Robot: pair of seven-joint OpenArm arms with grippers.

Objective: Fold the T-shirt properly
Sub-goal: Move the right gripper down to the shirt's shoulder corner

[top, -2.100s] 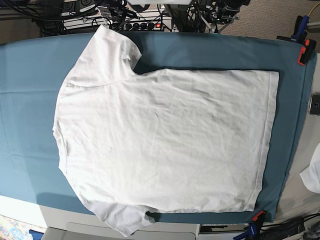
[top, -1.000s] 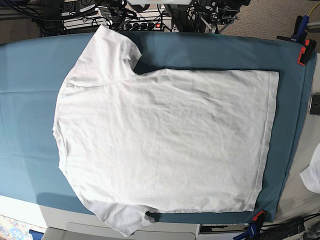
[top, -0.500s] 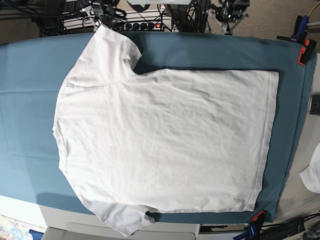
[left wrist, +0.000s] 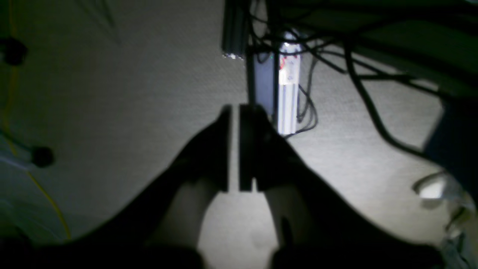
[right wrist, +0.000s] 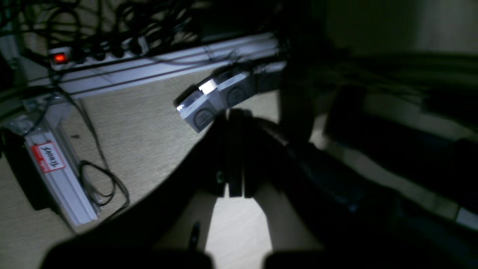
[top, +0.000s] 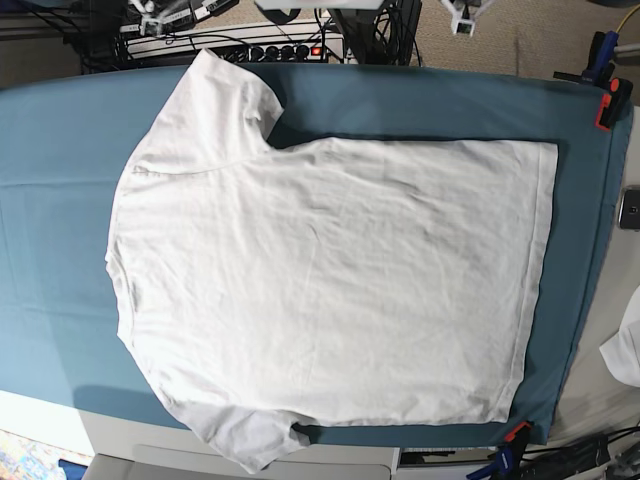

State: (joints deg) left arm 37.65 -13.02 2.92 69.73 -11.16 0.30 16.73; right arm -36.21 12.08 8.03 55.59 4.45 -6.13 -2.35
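T-shirt (top: 330,290) lies flat and spread on the teal cloth (top: 50,200), one sleeve toward the power strip (top: 270,48). My left gripper (left wrist: 235,145) and right gripper (right wrist: 233,149) are both nearly closed, holding nothing — over carpet, well off the shirt.

White T-shirt (top: 330,290) lies spread flat on teal cloth (top: 50,200).
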